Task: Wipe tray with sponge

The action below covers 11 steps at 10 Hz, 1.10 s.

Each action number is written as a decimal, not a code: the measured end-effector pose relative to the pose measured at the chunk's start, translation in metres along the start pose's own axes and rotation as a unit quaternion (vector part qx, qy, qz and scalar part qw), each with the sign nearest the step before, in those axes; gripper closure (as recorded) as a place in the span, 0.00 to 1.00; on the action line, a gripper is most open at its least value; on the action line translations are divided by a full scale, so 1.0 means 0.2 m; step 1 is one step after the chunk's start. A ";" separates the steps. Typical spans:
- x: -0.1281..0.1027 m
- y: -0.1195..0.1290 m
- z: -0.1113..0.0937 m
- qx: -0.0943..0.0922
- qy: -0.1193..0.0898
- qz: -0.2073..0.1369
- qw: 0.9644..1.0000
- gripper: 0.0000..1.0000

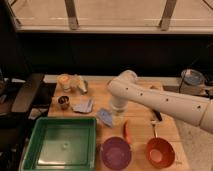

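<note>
1. Tray [56,148]: green, flat-bottomed, nothing in it. It sits at the front left corner of the bench [141,131], well apart from the arm.
2. Sponge [105,117]: a pale blue block held above the bench just past the tray's far right corner, in the claw.
3. Claw [118,118]: it points down beneath the white wrist at mid-bench, with its jaws clenched. It pinches the sponge's edge.
4. Neighbours: a grey-blue cloth [83,106] lies left of the sponge and a purple bowl [116,152] stands by the tray's right wall.
5. Handling advice, as a judgement:
   - Confirm a firm hold on the sponge before travelling.
   - Lift it over the tray's rim rather than dragging it across.
   - Set it flat on the tray floor and press lightly.
   - Stroke wall to wall, keeping clear of the bowl.
</note>
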 end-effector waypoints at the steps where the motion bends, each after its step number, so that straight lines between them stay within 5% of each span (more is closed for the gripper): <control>1: -0.13 -0.01 0.01 -0.001 -0.003 -0.030 1.000 1.00; 4: -0.51 0.02 0.02 0.002 -0.013 -0.131 0.991 1.00; 6: -0.77 0.10 0.02 -0.002 -0.024 -0.209 0.978 1.00; 7: -0.81 0.13 0.02 -0.004 -0.027 -0.224 0.974 1.00; 11: -0.80 0.13 0.02 -0.005 -0.025 -0.222 0.975 1.00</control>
